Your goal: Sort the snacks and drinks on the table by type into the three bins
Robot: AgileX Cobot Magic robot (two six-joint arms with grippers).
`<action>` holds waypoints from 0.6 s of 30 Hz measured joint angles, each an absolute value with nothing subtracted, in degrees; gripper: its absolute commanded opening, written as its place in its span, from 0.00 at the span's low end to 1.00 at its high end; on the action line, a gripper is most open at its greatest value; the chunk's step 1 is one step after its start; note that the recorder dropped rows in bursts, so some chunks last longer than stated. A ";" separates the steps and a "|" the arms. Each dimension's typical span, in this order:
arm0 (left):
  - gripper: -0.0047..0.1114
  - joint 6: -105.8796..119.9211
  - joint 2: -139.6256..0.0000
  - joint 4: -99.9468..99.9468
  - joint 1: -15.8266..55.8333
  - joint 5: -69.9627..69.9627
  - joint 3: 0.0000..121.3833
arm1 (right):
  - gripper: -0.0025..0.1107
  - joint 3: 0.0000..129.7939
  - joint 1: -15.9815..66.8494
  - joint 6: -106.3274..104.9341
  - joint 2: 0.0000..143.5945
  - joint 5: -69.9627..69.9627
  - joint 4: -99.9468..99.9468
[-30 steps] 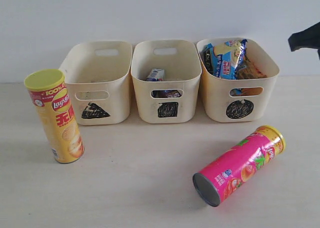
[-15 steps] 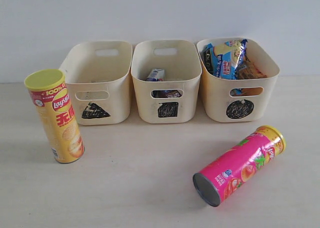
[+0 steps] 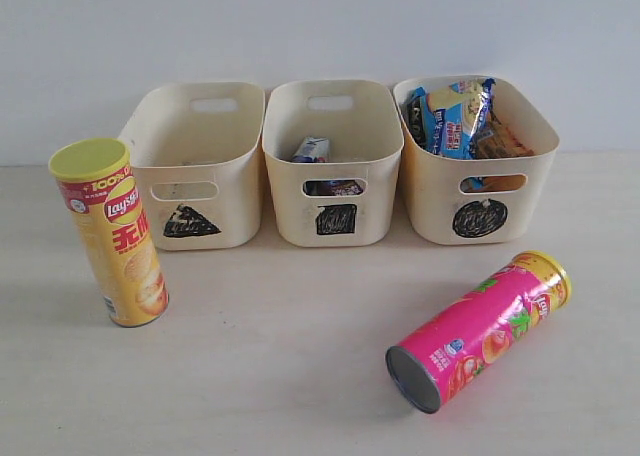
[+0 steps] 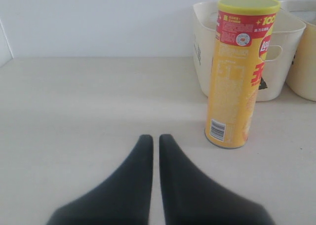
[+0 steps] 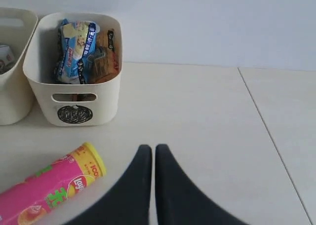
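Note:
A yellow Lay's tube (image 3: pixel 112 233) stands upright on the table (image 3: pixel 280 356) at the left, in front of the triangle bin (image 3: pixel 195 166). The pink tube (image 3: pixel 478 328) lies on its side at the right. Two drink cartons (image 3: pixel 318 161) sit in the square bin (image 3: pixel 332 166). The blue and orange foil bags (image 3: pixel 460 116) fill the circle bin (image 3: pixel 478 166). My left gripper (image 4: pixel 155 139) is shut and empty, short of the yellow tube (image 4: pixel 239 72). The right gripper (image 5: pixel 149 149) is shut and empty high above the table. Neither gripper shows in the exterior view.
A plain white wall runs behind the bins. In the right wrist view a seam (image 5: pixel 269 131) crosses the table to the right of the circle bin (image 5: pixel 74 87).
A second ago a dark part of the right arm showed at the upper right edge of the exterior view; it has since left the frame. The tubes and bins have not moved.

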State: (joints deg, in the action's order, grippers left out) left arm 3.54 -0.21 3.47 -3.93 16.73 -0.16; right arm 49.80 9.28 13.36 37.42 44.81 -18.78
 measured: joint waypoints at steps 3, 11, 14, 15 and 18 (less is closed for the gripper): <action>0.08 3.54 -0.21 3.47 -3.93 16.73 -0.16 | 0.02 45.88 9.28 13.12 33.38 43.61 -18.78; 0.08 3.54 -0.21 3.47 -3.93 16.73 -0.16 | 0.02 35.12 9.28 13.12 22.53 39.17 -18.82; 0.08 3.54 -0.21 3.47 -3.93 16.73 -0.16 | 0.02 31.76 9.28 13.12 19.11 37.72 -18.82; 0.08 3.54 -0.21 3.47 -3.93 16.73 -0.16 | 0.02 30.84 9.28 13.12 18.11 37.48 -18.82; 0.08 3.54 -0.21 3.47 -3.93 16.73 -0.16 | 0.02 27.78 9.15 13.12 15.78 36.74 -18.82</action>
